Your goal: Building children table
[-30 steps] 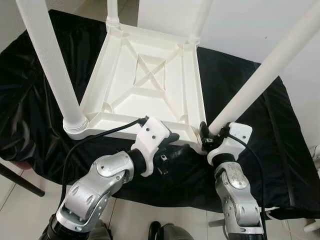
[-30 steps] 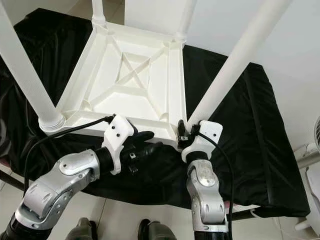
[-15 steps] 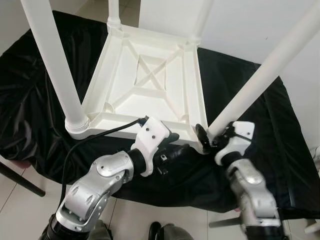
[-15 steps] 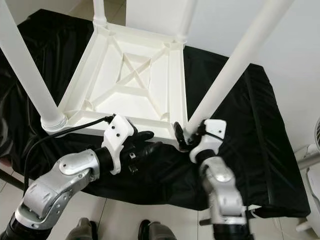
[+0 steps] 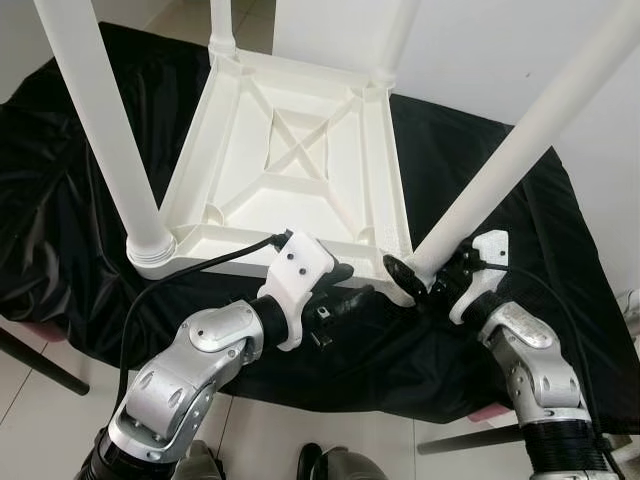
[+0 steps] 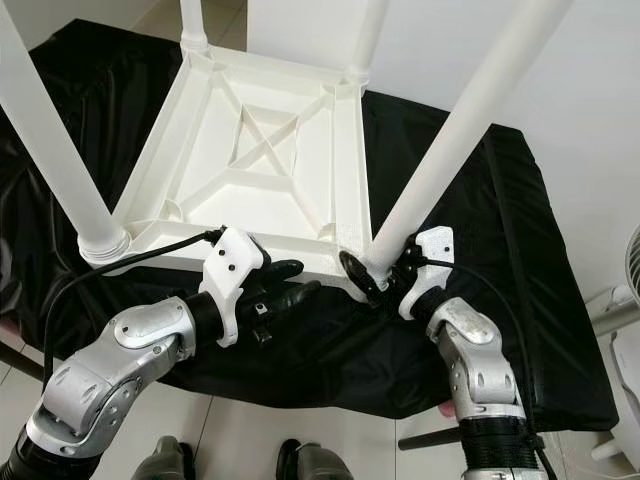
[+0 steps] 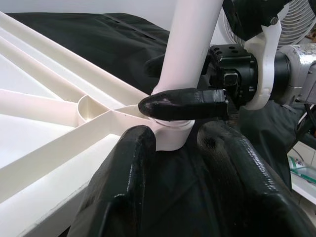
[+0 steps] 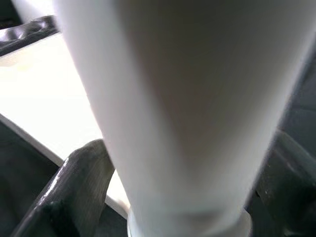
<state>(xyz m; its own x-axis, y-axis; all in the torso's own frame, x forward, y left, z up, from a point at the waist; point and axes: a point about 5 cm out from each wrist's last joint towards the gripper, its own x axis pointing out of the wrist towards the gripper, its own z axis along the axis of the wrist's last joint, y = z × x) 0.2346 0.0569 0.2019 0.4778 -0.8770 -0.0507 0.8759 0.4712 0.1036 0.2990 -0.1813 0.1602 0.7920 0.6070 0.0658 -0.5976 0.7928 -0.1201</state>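
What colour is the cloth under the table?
Black. The cloth shows best in the left eye view.

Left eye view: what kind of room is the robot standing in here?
Probably a room in a home. There is a pale tiled floor, a plain white wall, part of a white fan, and a black cloth spread under the upturned white table.

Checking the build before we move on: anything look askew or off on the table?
Nothing stands out. The white table lies upside down on the black cloth, all four legs seated in the corners. The right gripper clasps the near-right leg at its base; the left gripper sits beside it.
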